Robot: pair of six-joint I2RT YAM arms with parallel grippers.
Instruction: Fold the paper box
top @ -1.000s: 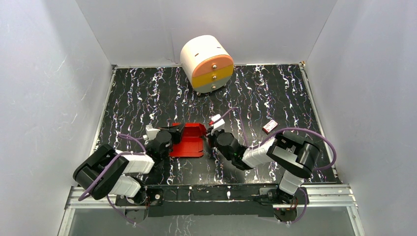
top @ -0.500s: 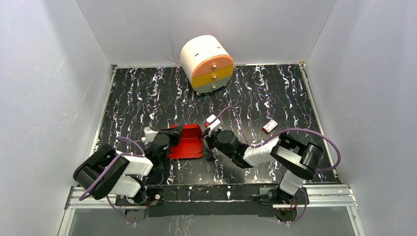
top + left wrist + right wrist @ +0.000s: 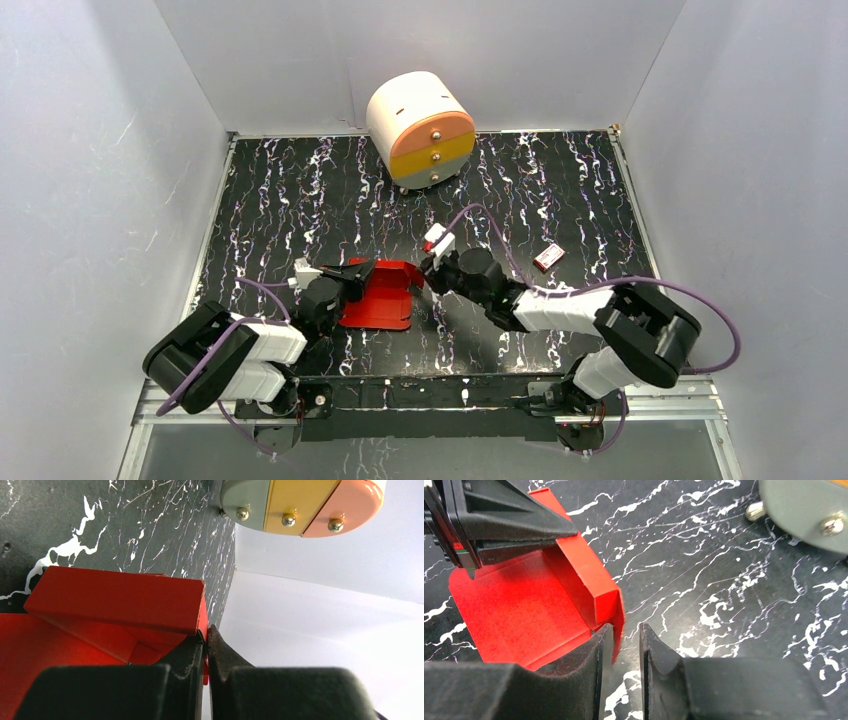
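Observation:
The paper box (image 3: 383,296) is bright red card lying half folded on the black marbled table, its far wall raised. My left gripper (image 3: 364,268) is shut on the box's left far edge. In the left wrist view the jaws (image 3: 206,636) pinch the thin red wall (image 3: 120,597). My right gripper (image 3: 426,270) is at the box's far right corner. In the right wrist view its jaws (image 3: 625,632) stand slightly apart, with the box's red corner flap (image 3: 616,615) in the gap beside the left finger, not pinched. The left gripper's fingers (image 3: 514,520) show there too.
A round white, orange and yellow drawer unit (image 3: 421,128) stands at the back of the table; it also shows in the left wrist view (image 3: 300,502). A tiny red-and-white packet (image 3: 548,257) lies to the right. Grey walls enclose the table on three sides.
My right gripper has risen a little and opened slightly, staying at the box's far right corner. The box has shifted slightly towards me. The left gripper keeps its hold.

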